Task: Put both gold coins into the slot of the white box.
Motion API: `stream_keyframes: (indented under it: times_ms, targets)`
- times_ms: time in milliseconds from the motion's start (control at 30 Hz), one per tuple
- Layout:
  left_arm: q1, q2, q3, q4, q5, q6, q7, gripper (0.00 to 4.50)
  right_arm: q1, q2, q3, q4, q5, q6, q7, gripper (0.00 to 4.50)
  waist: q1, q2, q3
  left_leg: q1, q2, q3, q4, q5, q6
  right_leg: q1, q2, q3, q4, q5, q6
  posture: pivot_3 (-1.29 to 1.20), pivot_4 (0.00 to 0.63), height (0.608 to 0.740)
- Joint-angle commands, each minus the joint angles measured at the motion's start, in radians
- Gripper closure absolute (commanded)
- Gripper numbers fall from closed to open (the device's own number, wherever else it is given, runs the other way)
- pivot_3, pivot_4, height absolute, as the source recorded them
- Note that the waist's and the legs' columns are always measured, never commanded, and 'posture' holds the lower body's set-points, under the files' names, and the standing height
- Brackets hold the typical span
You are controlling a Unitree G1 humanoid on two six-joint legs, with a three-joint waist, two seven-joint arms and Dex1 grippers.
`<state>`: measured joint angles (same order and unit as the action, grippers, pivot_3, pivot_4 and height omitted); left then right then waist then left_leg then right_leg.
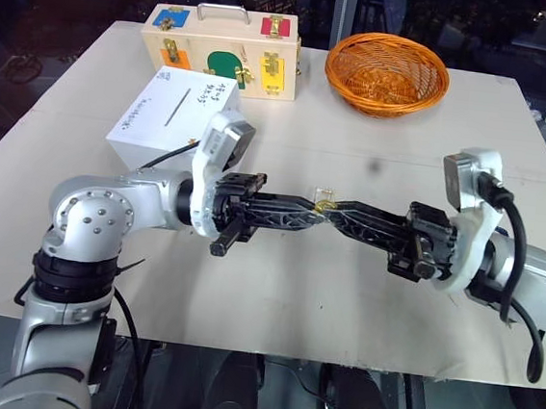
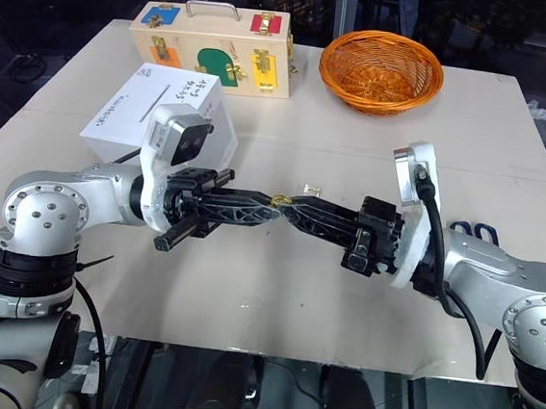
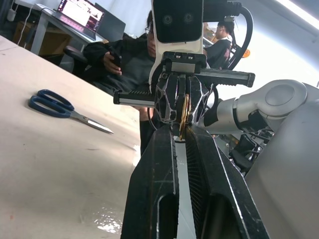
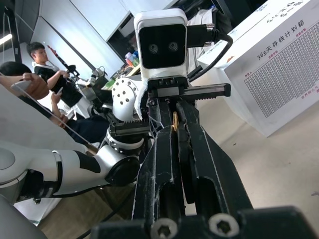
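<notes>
Both grippers, left gripper [image 1: 313, 211] and right gripper [image 1: 335, 211], tip to tip, clenched on one gold coin [image 1: 325, 206]; bit of clear plastic on table [image 1: 360, 300].

arms [image 1: 98, 212] silver-grey | tool [image 1: 323, 209] black — latticed (white wrist cameras, black cables)

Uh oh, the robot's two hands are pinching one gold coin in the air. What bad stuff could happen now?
The left gripper and right gripper meet tip to tip on one gold coin above the table. It could slip out during the handover and drop. A bit of clear plastic lies right behind, so a gripper might knock it. The white box and its slot sit close by.
</notes>
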<state>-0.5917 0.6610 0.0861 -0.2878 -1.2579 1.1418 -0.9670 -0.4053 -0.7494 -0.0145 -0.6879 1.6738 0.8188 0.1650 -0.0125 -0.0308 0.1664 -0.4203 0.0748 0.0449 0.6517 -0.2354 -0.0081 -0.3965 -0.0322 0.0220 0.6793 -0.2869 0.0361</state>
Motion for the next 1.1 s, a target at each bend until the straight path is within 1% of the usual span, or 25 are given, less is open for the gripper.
stream_keyframes:
  times_ms: [33, 433, 467, 833, 1100]
  targets:
    - [-0.005, 0.006, 0.021, -0.020, -0.004, -0.018, 0.000, 4.14, 0.002, -0.010, -0.026, -0.039, 0.036, -0.021, -0.002, 4.50, 0.000, 0.000, 0.000, 0.000, 0.000, 0.000, 0.000, 0.000, 0.000, 0.000, 0.000, 0.000, 0.000, 0.000, 0.000, 0.00, 0.150, 0.726]
    - [-0.015, -0.003, 0.018, -0.018, -0.008, -0.018, 0.011, 4.14, 0.008, -0.012, -0.022, -0.047, 0.047, -0.028, -0.017, 4.50, 0.000, 0.000, 0.000, 0.000, 0.000, 0.000, 0.000, 0.000, 0.000, 0.000, 0.000, 0.000, 0.000, 0.000, 0.000, 0.00, 0.150, 0.726]
    - [-0.017, -0.006, 0.017, -0.018, -0.010, -0.017, 0.014, 4.33, 0.008, -0.010, -0.020, -0.048, 0.049, -0.029, -0.019, 4.50, 0.000, 0.000, 0.000, 0.000, 0.000, 0.000, 0.000, 0.000, 0.000, 0.000, 0.000, 0.000, 0.000, 0.000, 0.000, 0.00, 0.150, 0.726]
    - [-0.044, -0.046, 0.010, -0.018, -0.010, -0.025, 0.049, 4.33, 0.002, 0.005, 0.013, -0.046, 0.052, -0.033, -0.039, 4.50, 0.000, 0.000, 0.000, 0.000, 0.000, 0.000, 0.000, 0.000, 0.000, 0.000, 0.000, 0.000, 0.000, 0.000, 0.000, 0.00, 0.150, 0.726]
    - [-0.078, -0.079, 0.014, -0.010, -0.006, -0.028, 0.093, 4.33, 0.015, -0.012, 0.000, -0.050, 0.067, -0.038, -0.037, 4.50, 0.000, 0.000, 0.000, 0.000, 0.000, 0.000, 0.000, 0.000, 0.000, 0.000, 0.000, 0.000, 0.000, 0.000, 0.000, 0.00, 0.150, 0.726]
